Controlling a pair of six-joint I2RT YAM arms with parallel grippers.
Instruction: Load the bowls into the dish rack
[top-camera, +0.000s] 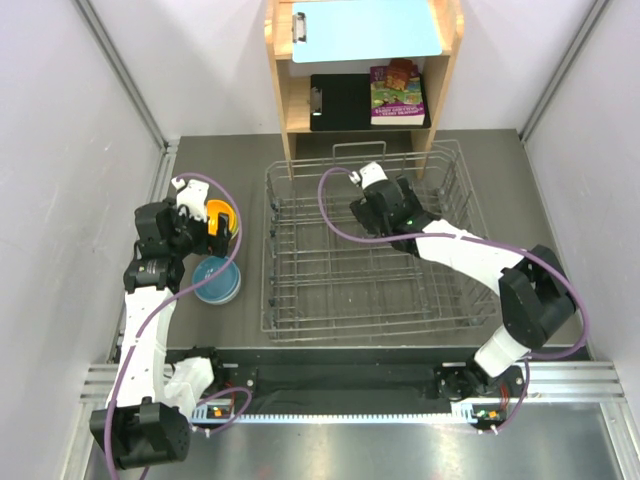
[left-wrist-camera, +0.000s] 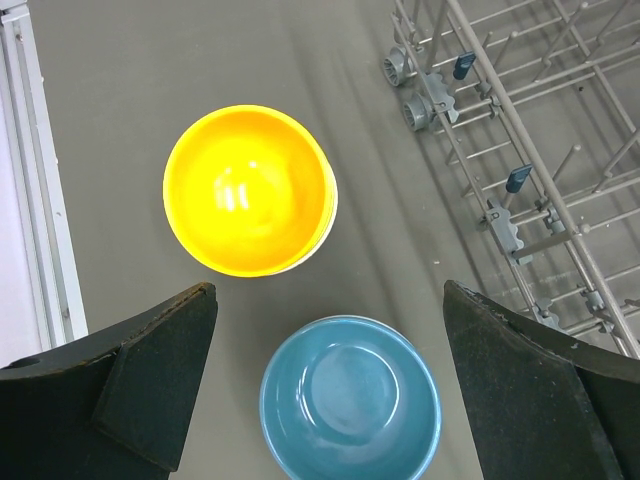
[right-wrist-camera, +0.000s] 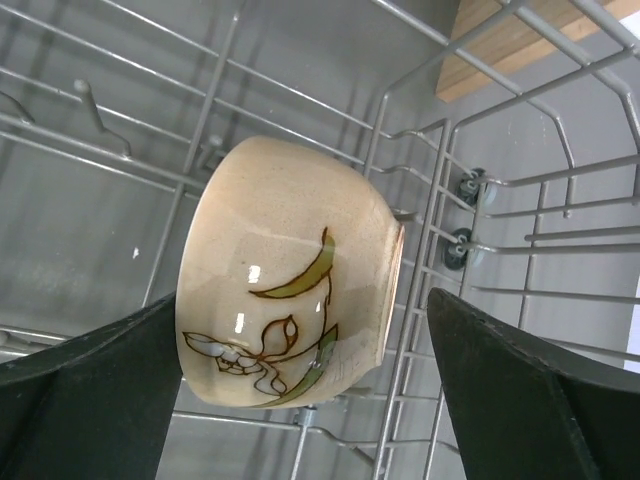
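The beige speckled bowl (right-wrist-camera: 290, 270), painted with a leaf design, lies on its side inside the silver wire dish rack (right-wrist-camera: 440, 200), its rim facing right. My right gripper (right-wrist-camera: 302, 305) straddles it, open: the left finger is against its base and the right finger stands clear of its rim. From above, that gripper (top-camera: 372, 190) is over the rack's (top-camera: 300, 300) far middle and hides the bowl. My left gripper (left-wrist-camera: 328, 300) hangs open above the blue bowl (left-wrist-camera: 350, 400). The orange bowl (left-wrist-camera: 248, 190) sits just beyond, with a white rim showing under it. Both bowls stand left of the rack.
A wooden shelf unit (top-camera: 360, 60) with a blue clipboard and books stands behind the rack. Walls close in on both sides, and a metal rail (left-wrist-camera: 30, 180) runs along the left table edge. The rack's wheeled corner (left-wrist-camera: 420, 90) lies right of the orange bowl.
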